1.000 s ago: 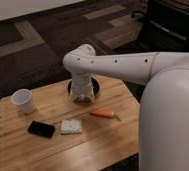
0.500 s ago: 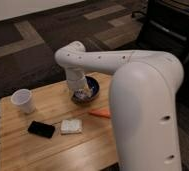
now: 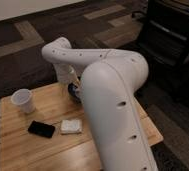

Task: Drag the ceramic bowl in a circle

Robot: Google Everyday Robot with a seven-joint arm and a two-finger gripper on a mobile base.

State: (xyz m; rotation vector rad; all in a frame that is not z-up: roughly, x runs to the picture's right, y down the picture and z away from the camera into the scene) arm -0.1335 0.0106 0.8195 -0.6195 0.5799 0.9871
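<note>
Item: ceramic bowl [image 3: 74,92], dark blue, sitting on the wooden counter [image 3: 18,150] to the right of the white cup [image 3: 23,100] and well apart from it. Only a sliver of its left edge is showing. Obstruction: the big white arm [image 3: 113,95] is sweeping down across the foreground to the right of the cup and is covering most of the bowl and the counter's right half. Pincer [image 3: 73,83]: hanging at the end of the wrist, right of the cup and just above the bowl's visible edge. How far it is open, and whether it is holding the bowl, cannot be told. Other items: a flat black slab [image 3: 41,129] is lying nearer the camera than the cup and slightly to its right. A small white square pack [image 3: 70,126] is lying just beside the slab, on the side away from the cup. A dark chair [image 3: 170,30] is standing on the carpet far beyond and right of the cup. Changes since half a second ago: the arm's thick link is now blocking more of the counter. The bowl, then largely in view, is reduced to that sliver. An orange item then seen right of the pack is no longer showing. Cup, slab and pack are keeping their places.
</note>
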